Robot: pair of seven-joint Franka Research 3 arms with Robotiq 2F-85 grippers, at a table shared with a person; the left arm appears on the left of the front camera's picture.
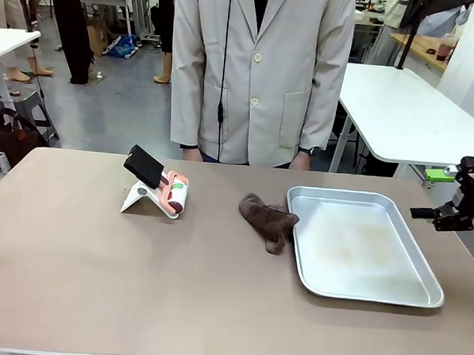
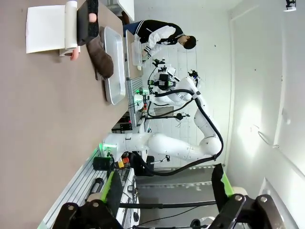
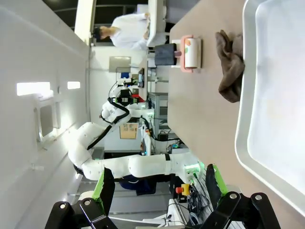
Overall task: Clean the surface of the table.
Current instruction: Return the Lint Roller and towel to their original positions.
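Note:
The taupe-brown table (image 1: 97, 273) spans the front view. On it, right of the middle, a crumpled brown cloth (image 1: 267, 219) lies touching the left rim of a silver tray (image 1: 422, 294). My right gripper (image 1: 438, 216) hovers off the table's right edge, beyond the tray. In the right wrist view the right gripper (image 3: 157, 186) stands open and holds nothing, with the tray (image 3: 243, 124) and cloth (image 3: 231, 64) ahead. My left gripper (image 2: 167, 191) is open too, off the table's (image 2: 38, 133) side, far from the cloth (image 2: 102, 59).
A lint roller (image 1: 175, 194) with a black handle rests on a white stand left of the cloth. A person in a beige jacket (image 1: 259, 67) stands at the far edge, hands against the table. A white-topped table (image 1: 407, 111) stands behind on the right.

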